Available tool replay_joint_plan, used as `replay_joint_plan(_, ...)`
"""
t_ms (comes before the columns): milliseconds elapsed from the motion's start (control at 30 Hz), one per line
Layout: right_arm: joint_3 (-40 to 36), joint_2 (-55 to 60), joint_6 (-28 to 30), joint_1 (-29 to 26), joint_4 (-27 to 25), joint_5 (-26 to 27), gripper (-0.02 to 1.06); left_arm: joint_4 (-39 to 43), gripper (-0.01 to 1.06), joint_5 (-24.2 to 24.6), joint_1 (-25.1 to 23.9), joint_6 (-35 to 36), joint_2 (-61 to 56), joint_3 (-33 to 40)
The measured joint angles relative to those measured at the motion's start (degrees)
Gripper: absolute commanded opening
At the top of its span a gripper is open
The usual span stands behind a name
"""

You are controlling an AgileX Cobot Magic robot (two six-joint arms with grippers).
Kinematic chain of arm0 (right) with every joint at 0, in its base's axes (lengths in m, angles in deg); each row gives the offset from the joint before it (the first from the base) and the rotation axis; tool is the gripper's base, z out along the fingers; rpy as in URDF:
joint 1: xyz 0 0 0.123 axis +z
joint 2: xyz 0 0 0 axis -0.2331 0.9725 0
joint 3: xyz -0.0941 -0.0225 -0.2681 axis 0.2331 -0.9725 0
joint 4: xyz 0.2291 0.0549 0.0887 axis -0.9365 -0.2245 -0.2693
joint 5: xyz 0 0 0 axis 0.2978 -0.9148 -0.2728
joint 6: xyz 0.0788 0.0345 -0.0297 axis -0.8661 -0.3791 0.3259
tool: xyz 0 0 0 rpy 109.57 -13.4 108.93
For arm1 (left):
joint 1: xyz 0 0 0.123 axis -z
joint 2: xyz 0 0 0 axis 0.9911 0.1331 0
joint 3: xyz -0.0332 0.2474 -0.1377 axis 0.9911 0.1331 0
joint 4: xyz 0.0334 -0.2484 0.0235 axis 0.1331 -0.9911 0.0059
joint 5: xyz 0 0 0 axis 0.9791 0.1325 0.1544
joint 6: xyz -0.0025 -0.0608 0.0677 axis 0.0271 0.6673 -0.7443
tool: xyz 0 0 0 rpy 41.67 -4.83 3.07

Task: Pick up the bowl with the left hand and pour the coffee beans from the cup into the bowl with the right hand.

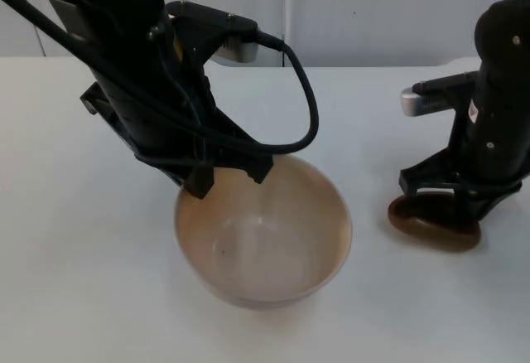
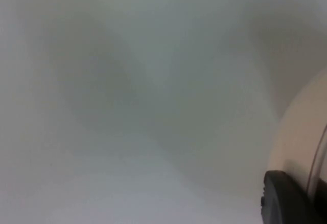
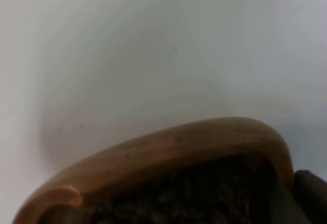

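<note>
A beige bowl (image 1: 263,239) is held empty above the white table (image 1: 74,214) near the front middle. My left gripper (image 1: 230,176) is shut on its far left rim, one finger by the rim's outside and one over the inside. In the left wrist view the bowl's pale wall (image 2: 301,127) lies beside a black fingertip (image 2: 283,198). At the right, a brown wooden cup (image 1: 435,222) sits between the fingers of my right gripper (image 1: 451,193), which is shut on it. The right wrist view shows the cup's wooden rim (image 3: 168,152) and dark coffee beans (image 3: 189,193) inside.
A grey partition wall (image 1: 373,7) closes off the table's back. Bare table lies between the bowl and the cup, and to the left of the bowl.
</note>
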Motion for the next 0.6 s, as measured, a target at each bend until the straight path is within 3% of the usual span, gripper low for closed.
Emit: replay_joint_plan(600,0.0,0.0,0.0,0.0,0.0,0.85,0.08,0.0,0.0,0.0,0.0,0.0,0.0,0.0)
